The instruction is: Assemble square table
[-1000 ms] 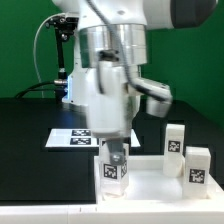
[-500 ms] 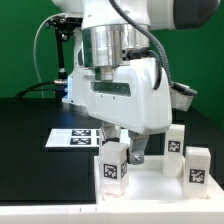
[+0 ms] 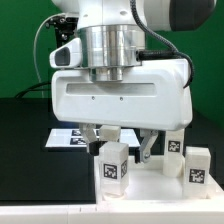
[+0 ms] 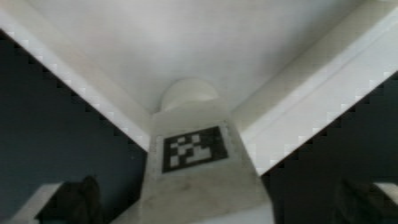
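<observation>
The square table top (image 3: 150, 182) lies flat at the front, white. One white leg (image 3: 112, 168) with a black-and-white tag stands upright on its near corner at the exterior view's left. My gripper (image 3: 124, 146) hangs just above and behind this leg, turned broadside to the camera. Its fingers are spread wide, one on each side of the leg, and touch nothing. In the wrist view the leg (image 4: 199, 165) stands in the middle against the table top (image 4: 196, 45). The dark fingertips (image 4: 75, 200) sit far out on both sides, clear of the leg.
Two more tagged white legs (image 3: 175, 140) (image 3: 197, 165) stand at the exterior view's right. The marker board (image 3: 68, 138) lies on the black table behind the gripper. The white robot base rises at the back, with cables at the exterior view's left.
The gripper has turned about its vertical axis from edge-on to broadside. Its fingers have come off the leg and spread apart. The leg stays upright where it was.
</observation>
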